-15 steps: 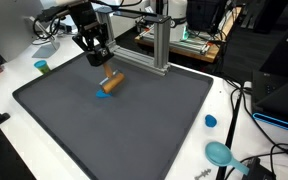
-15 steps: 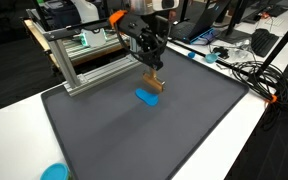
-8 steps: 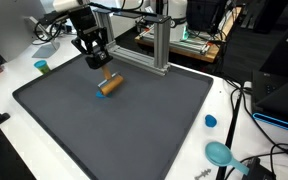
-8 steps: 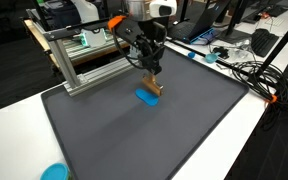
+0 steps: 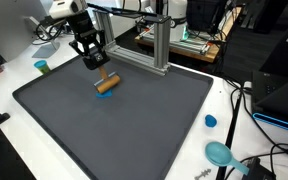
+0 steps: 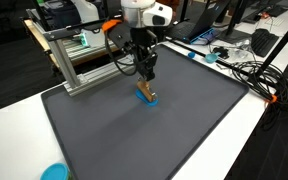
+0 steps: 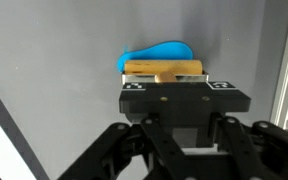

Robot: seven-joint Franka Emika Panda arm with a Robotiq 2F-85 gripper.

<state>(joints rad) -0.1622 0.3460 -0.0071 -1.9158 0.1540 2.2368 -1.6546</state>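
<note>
Hand (image 5: 98,68) clenched on the short tan wooden bar (image 7: 164,68), which lies crosswise at its fingertips, low over the dark grey mat (image 5: 124,130) on the counter; a flat blue piece of modelling dough sits just beyond the bar; the fingertips themselves are hidden in the wrist view.

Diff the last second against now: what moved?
The gripper, shut on the wooden piece, shifted with it leftward in both exterior views and turned at the wrist. It now covers most of the blue piece. Grip stayed shut; grey mat and metal frame unchanged.
</note>
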